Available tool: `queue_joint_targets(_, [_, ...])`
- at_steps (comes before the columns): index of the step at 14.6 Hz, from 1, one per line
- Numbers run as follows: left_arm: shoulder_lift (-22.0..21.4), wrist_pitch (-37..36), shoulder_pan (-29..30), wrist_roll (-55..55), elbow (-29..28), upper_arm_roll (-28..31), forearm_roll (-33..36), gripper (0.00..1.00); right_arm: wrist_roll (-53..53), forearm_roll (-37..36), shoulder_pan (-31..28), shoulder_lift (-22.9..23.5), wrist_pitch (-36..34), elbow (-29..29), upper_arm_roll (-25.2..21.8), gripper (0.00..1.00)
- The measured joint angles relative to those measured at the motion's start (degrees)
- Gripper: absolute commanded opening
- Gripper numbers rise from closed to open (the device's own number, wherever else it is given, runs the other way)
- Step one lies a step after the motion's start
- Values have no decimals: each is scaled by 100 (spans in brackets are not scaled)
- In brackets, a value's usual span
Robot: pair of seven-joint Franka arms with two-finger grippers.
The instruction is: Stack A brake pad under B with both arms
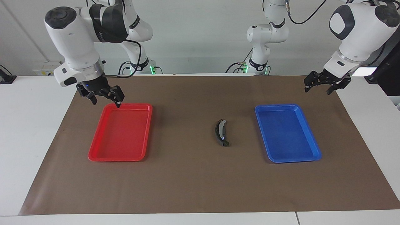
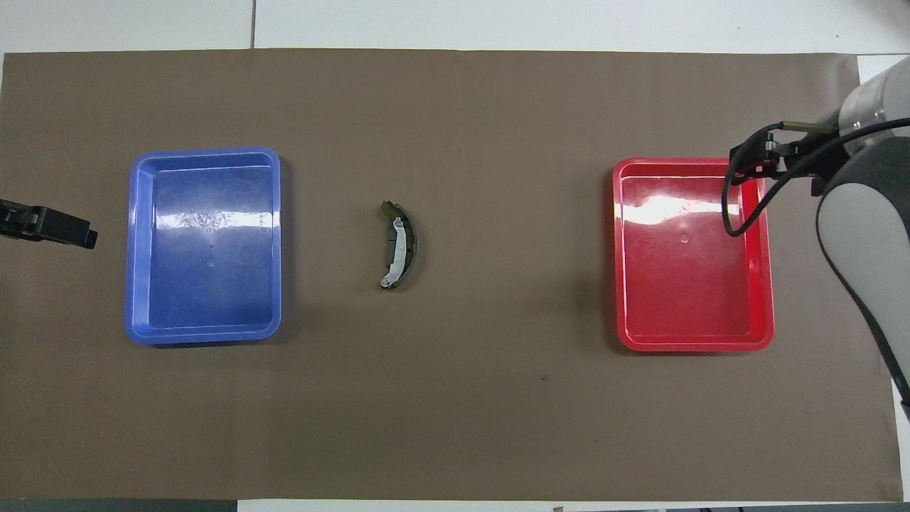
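B [image 1: 221, 133] lies mid-frame between both trays, long axis up-down in frame; pad A not discernible. Right gripper [image 1: 102, 97] upper left, fingers spread, empty — left gripper [image 1: 323, 83] upper right, spread, waits. Neither clearly nearer.

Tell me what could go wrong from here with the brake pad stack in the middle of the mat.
The stack is narrow and curved, with the B pad resting on a dark piece I can't clearly identify; a nudge could slide it off.

Both the right gripper, over the red tray's corner, and the left gripper, above the mat near the blue tray, are open and empty, so nothing steadies the stack.
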Motion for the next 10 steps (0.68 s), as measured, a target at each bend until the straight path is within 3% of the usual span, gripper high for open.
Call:
queue_joint_targets(6, [0,94,0,0,0,-1,0,99,-540,1,-630,-487,-742,-18,45,99])
queue_joint_targets(10, [1,91,4,0,-9,4,3,99,-538,2,-752,-513,-776,-37,401,99])
